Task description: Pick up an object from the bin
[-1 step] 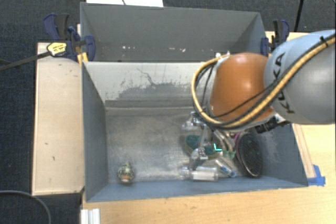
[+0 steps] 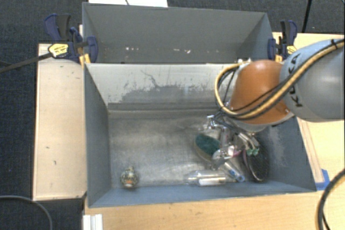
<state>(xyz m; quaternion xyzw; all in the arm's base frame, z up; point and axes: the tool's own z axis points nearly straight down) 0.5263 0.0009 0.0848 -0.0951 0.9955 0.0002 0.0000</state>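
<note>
Teal rounded lump [image 2: 205, 143] just beside claw [image 2: 222, 147], near right of grey metal bin [image 2: 151, 132]; claw state impossible to tell. Risk: slipping off curved surface, snagging clear plastic tube [image 2: 207, 179].

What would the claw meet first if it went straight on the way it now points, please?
Probably the dark green rounded thing just under the claw, front right of the bin; the gap between them is unclear.

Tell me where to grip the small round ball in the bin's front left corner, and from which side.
Take the small round ball across its middle, straight down from above. It lies alone but close to the front wall, so gripping its left and right sides probably fits best.
</note>
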